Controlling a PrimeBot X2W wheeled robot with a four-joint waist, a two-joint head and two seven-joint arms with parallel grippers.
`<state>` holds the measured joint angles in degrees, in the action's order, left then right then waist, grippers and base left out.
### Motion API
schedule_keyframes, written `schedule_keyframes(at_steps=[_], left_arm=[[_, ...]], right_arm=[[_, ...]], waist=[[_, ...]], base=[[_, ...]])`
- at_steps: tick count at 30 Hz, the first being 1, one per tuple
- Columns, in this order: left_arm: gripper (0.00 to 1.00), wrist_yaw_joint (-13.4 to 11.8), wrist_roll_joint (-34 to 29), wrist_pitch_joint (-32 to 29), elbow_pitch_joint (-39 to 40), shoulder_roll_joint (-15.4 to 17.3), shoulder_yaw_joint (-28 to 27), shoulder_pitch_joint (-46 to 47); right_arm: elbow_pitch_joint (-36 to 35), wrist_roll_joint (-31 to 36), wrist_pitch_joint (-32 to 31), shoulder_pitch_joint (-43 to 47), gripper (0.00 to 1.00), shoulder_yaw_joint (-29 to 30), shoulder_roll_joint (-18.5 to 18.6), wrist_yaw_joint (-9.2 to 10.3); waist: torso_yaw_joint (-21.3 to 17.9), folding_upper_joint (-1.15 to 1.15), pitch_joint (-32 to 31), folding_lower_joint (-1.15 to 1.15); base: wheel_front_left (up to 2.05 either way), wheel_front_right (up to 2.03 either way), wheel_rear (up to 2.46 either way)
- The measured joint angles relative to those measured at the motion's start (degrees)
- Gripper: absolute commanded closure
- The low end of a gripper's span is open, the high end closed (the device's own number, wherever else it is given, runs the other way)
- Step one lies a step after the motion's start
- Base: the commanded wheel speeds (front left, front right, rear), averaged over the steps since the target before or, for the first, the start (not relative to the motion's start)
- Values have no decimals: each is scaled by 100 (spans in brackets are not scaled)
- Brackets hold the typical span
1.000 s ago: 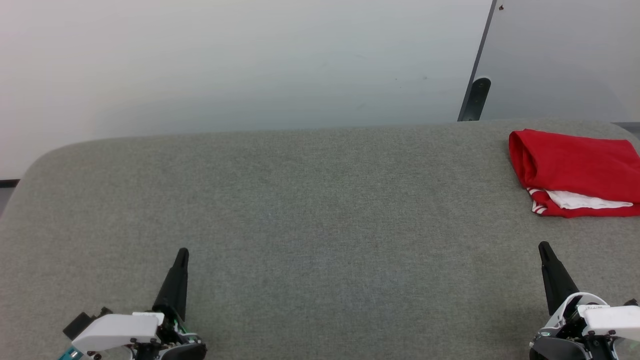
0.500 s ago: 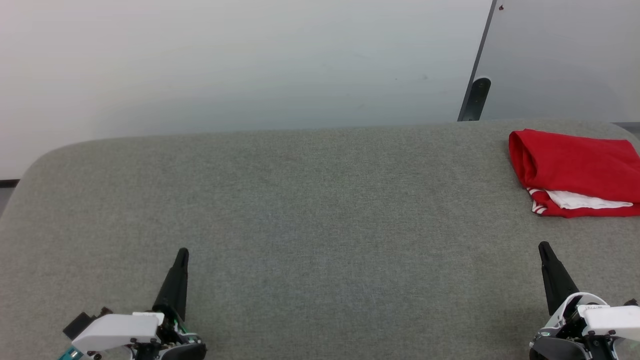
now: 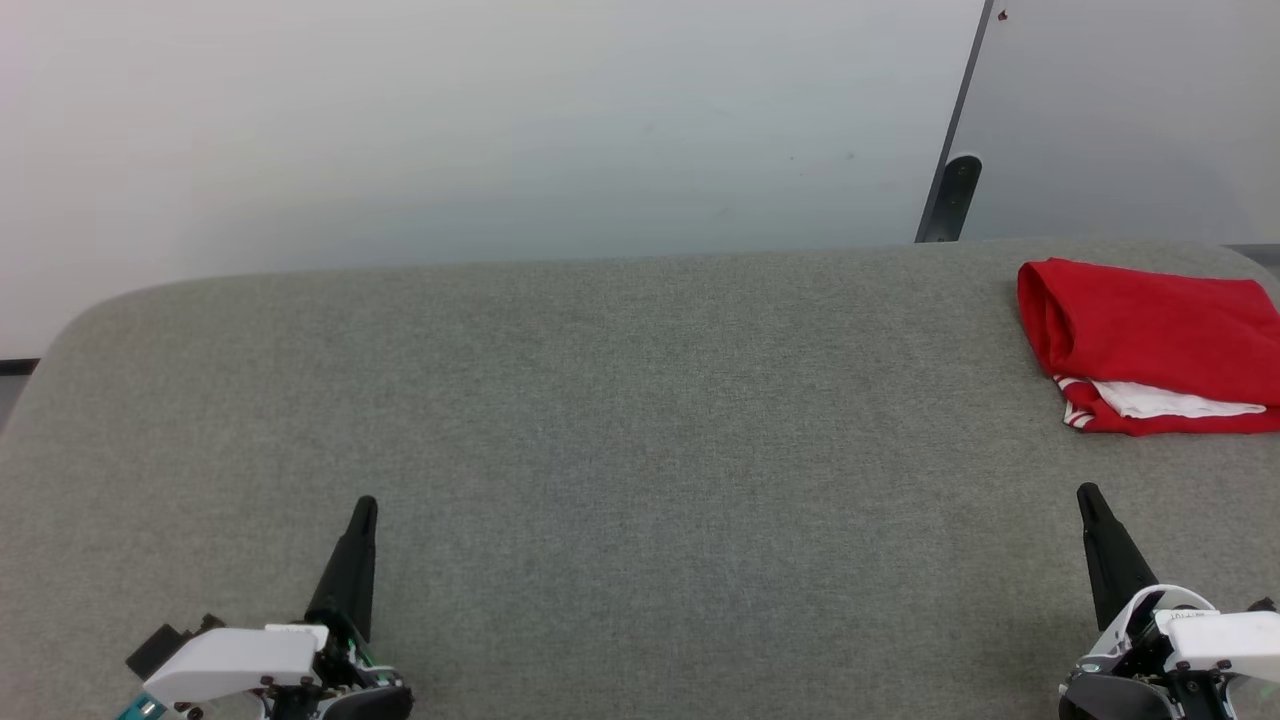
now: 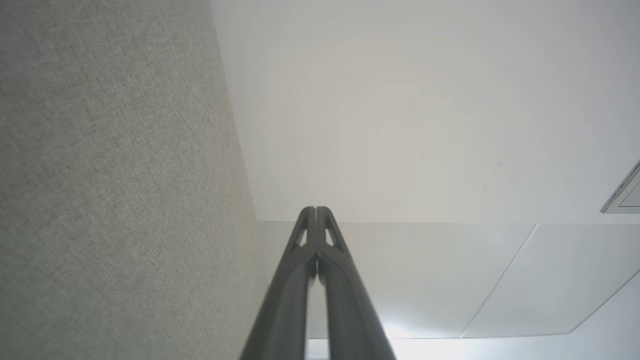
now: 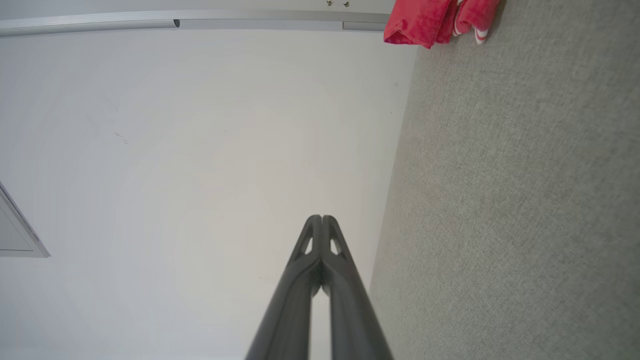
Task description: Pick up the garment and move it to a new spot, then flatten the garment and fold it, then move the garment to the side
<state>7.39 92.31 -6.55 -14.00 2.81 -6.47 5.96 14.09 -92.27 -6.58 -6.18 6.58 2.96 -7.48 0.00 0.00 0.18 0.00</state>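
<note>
The garment [image 3: 1150, 345] lies folded into a red bundle at the far right of the grey table, a white sleeve and striped trim showing at its near edge; it also appears in the right wrist view [image 5: 440, 20] at the top. My left gripper [image 3: 365, 505] rests at the lower left, shut and empty, its fingertips pressed together in the left wrist view [image 4: 315, 210]. At the lower right my right gripper [image 3: 1086, 492] is likewise shut on nothing [image 5: 321, 218], a short way nearer than the garment and apart from it.
The grey fabric-covered table [image 3: 620, 420] spans the view, with rounded far corners. Behind it stands a pale wall and a dark post [image 3: 950, 195] at the back right.
</note>
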Motion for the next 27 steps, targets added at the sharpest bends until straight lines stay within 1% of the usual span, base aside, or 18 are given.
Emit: schedule_keyframes(at_steps=[27], left_arm=[[100,0,0,0,0,0,0,1]], right_arm=[[0,0,0,0,100,0,0,0]], waist=[[0,0,0,0]], base=[[0,0,0]])
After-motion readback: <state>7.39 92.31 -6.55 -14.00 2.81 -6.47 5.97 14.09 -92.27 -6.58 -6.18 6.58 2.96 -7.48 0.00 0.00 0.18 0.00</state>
